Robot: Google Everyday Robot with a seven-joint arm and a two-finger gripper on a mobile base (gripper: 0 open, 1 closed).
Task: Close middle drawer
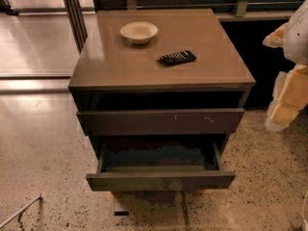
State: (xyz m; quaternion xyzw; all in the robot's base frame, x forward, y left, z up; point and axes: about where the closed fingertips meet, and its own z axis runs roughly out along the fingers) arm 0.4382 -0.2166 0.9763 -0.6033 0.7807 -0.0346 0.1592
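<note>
Nearest, the middle drawer [160, 181] is seen pulled well out, its dark bluish inside exposed. Above it, 1 scratched drawer front [161, 121] is left slightly out. Farther back, on the counter [110, 66], a black remote [177, 57] is laid near a pale bowl [139, 32]. At the right edge, the gripper [288, 95] is held apart from the counter; it is open.

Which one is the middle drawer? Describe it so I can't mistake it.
Beside the gripper at the picture's right edge stands a brown cabinet with a bowl and remote on top. Below its scratched front, the middle drawer sticks out farthest, showing a dark bluish inside; its own front is plain.
</note>
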